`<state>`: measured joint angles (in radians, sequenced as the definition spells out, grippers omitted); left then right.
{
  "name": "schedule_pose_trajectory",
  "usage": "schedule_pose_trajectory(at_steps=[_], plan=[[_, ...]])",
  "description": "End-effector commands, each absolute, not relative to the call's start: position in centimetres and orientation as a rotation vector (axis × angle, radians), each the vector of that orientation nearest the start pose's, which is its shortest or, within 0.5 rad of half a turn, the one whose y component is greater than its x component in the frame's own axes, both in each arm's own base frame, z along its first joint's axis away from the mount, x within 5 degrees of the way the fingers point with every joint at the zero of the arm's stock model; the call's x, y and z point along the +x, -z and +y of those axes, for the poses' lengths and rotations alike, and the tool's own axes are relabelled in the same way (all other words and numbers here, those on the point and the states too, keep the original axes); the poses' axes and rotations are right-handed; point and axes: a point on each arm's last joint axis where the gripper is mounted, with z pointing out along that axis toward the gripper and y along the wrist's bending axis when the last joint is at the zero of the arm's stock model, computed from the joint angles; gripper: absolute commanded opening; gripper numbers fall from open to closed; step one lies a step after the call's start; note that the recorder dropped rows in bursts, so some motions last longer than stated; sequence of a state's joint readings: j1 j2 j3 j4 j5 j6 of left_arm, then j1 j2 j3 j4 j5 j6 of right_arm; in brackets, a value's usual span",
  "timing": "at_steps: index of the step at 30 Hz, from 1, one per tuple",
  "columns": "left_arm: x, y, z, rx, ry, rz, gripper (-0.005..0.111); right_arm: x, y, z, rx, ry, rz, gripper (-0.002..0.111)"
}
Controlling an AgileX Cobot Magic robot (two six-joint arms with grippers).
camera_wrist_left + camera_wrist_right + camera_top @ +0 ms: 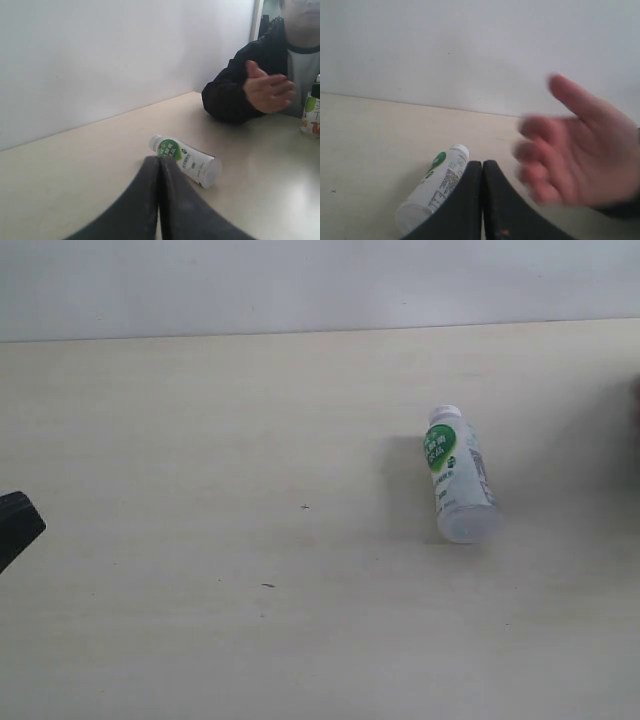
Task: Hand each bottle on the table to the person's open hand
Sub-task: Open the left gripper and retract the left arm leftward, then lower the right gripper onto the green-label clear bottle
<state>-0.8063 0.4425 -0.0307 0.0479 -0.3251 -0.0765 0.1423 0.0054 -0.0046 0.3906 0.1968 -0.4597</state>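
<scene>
A clear bottle with a green-white label (458, 476) lies on its side on the pale beige table (200, 440), right of centre, white cap toward the far wall. The same bottle (185, 160) shows beyond my left gripper (159, 160), whose fingers are shut and hold nothing. My right gripper (482, 164) is also shut and empty, with the bottle (434, 187) lying beside it. The person's open hand (575, 145), blurred, is held out close by; it shows as well in the left wrist view as the raised hand (267, 90). A floral-labelled bottle (311, 110) stands by the person. The other bottles are out of view.
The person in a dark jacket (240, 85) sits at the table's end. A white wall (300, 280) runs along the far edge. Part of my left arm (15, 525) shows as a dark shape at the left edge of the exterior view.
</scene>
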Motion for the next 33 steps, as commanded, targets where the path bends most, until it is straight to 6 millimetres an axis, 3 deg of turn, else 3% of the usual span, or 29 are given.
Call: schedule_pose_trajectory(at_steps=[1, 7, 11, 13, 16, 18, 19, 21, 23, 24, 26, 28, 33], plan=[[6.5, -21.6, -6.9, 0.614, 0.667, 1.492, 0.002, 5.4, -19.7, 1.5, -0.237, -0.116, 1.647, 0.0], [6.5, -21.6, -6.9, 0.614, 0.667, 1.492, 0.002, 5.4, -19.8, 1.5, -0.197, -0.149, 1.639, 0.0], [6.5, -21.6, -6.9, 0.614, 0.667, 1.492, 0.002, 5.5, -20.9, 1.1, 0.138, -0.425, 1.535, 0.0], [6.5, -21.6, -6.9, 0.614, 0.667, 1.492, 0.002, 5.6, -21.7, 0.4, 0.399, -0.617, 1.421, 0.0], [6.5, -21.6, -6.9, 0.614, 0.667, 1.492, 0.002, 5.4, -23.0, -0.8, 0.566, -0.667, 1.233, 0.0], [6.5, -21.6, -6.9, 0.614, 0.667, 1.492, 0.002, 4.3, -26.6, -1.7, 0.539, -0.637, 1.008, 0.0], [6.5, -21.6, -6.9, 0.614, 0.667, 1.492, 0.002, 3.5, -29.5, -1.5, 0.464, -0.624, 0.928, 0.0], [6.5, -21.6, -6.9, 0.614, 0.667, 1.492, 0.002, 4.3, -33.6, -1.0, 0.37, -0.562, 0.955, 0.0], [6.5, -21.6, -6.9, 0.614, 0.667, 1.492, 0.002, 7.3, -36.6, 0.3, 0.271, -0.487, 1.169, 0.0], [6.5, -21.6, -6.9, 0.614, 0.667, 1.492, 0.002, 10.1, -37.9, 1.3, 0.151, -0.405, 1.359, 0.0], [6.5, -21.6, -6.9, 0.614, 0.667, 1.492, 0.002, 15.3, -37.9, 3.3, -0.039, -0.358, 1.709, 0.0], [6.5, -21.6, -6.9, 0.614, 0.667, 1.492, 0.002, 20.1, -36.2, 4.8, -0.127, -0.386, 2.068, 0.0], [6.5, -21.6, -6.9, 0.614, 0.667, 1.492, 0.002, 26.0, -31.8, 5.2, -0.161, -0.269, 2.619, 0.0]])
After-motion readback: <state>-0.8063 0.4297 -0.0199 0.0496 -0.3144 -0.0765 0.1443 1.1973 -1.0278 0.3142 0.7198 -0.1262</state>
